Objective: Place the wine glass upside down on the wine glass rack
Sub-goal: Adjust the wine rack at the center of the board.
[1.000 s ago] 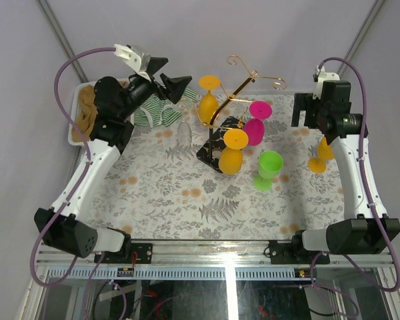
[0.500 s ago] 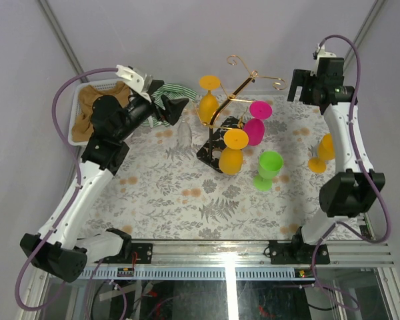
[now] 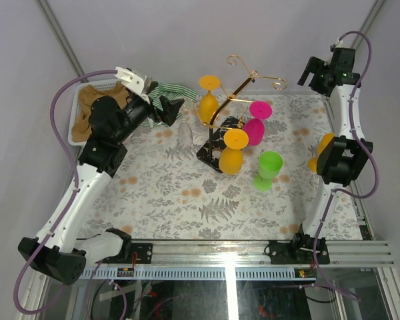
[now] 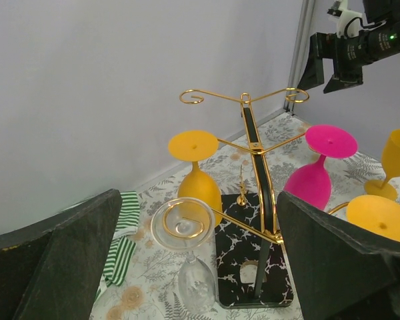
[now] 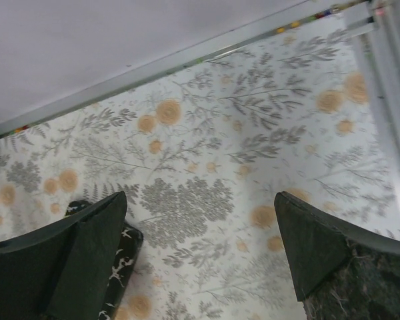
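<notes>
The glass (image 4: 195,283) hung bowl down from a low hook on the left side of the rack (image 4: 260,180) and had not stirred over the last second. What had changed was the arms. The left gripper (image 4: 199,200) had settled just short of the glass with its fingers spread wide and nothing between them. The right gripper (image 5: 200,195), equally spread and empty, had swung away to the far corner. To me that read as the left arm going for the glass and the right one backing off. The glass was clear, its round foot caught on the gold curl. A green glass (image 3: 269,167) stood on the table nearby.
</notes>
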`<state>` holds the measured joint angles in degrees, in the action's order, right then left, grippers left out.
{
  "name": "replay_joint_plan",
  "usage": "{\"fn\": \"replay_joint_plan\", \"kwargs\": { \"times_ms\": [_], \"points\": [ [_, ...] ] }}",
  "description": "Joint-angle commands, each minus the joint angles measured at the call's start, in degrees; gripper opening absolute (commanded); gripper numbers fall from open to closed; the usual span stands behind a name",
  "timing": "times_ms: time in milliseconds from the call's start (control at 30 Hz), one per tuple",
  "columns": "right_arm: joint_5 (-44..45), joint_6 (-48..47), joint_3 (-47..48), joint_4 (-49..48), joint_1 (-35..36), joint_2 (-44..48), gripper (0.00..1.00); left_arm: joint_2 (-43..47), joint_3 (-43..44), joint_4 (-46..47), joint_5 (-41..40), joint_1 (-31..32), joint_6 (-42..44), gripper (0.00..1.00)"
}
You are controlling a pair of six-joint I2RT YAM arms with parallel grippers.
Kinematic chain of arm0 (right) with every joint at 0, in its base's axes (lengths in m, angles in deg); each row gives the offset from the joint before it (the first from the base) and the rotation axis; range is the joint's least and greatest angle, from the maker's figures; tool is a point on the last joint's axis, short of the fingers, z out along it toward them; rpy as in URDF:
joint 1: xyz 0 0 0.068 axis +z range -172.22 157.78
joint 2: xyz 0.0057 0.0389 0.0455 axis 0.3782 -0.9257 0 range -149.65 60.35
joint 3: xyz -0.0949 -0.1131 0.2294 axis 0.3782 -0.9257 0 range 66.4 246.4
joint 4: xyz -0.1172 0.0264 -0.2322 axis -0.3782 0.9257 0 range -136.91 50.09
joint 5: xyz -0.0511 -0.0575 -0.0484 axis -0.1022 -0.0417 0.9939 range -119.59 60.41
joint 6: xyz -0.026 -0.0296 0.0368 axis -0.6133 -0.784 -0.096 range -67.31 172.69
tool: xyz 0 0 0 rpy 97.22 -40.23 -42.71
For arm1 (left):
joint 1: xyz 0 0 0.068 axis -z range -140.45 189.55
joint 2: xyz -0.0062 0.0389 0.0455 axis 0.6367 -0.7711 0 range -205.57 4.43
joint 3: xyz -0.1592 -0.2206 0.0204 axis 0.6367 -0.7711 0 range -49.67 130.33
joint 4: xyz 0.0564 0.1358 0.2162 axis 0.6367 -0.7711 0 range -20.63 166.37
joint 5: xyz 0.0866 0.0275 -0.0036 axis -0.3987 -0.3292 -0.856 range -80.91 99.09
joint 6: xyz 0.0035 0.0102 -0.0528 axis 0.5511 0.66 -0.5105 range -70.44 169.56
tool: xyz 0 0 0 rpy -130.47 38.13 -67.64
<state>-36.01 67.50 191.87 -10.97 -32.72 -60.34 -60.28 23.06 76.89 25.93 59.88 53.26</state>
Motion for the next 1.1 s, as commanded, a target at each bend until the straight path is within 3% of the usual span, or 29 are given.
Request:
{"fn": "replay_joint_plan", "kwargs": {
  "times_ms": [0, 300, 533, 700, 1067],
  "points": [
    [-9.7, 4.9, 7.2, -0.7, 0.5, -5.3, 0.99, -1.1, 1.4, 0.4, -1.4, 0.3, 1.5, 1.00],
    [-16.4, 10.5, 8.0, -2.6, 0.6, -10.1, 0.99, -1.7, -1.1, 2.7, 2.8, 0.3, 1.0, 1.00],
    [-12.9, 6.6, 8.0, -0.4, 0.5, -8.5, 0.99, 4.1, -13.3, 4.8, 7.4, 1.4, -0.9, 1.00],
    [-14.6, 6.3, 7.2, -1.5, 0.5, -8.8, 0.99, 8.1, -21.2, 11.1, 8.0, 2.3, -1.4, 1.00],
    [-19.9, 12.1, 7.2, -2.5, 0.8, -12.3, 1.00, 4.7, -18.4, 13.5, 9.7, 2.6, -2.6, 1.00]
  ]
}}
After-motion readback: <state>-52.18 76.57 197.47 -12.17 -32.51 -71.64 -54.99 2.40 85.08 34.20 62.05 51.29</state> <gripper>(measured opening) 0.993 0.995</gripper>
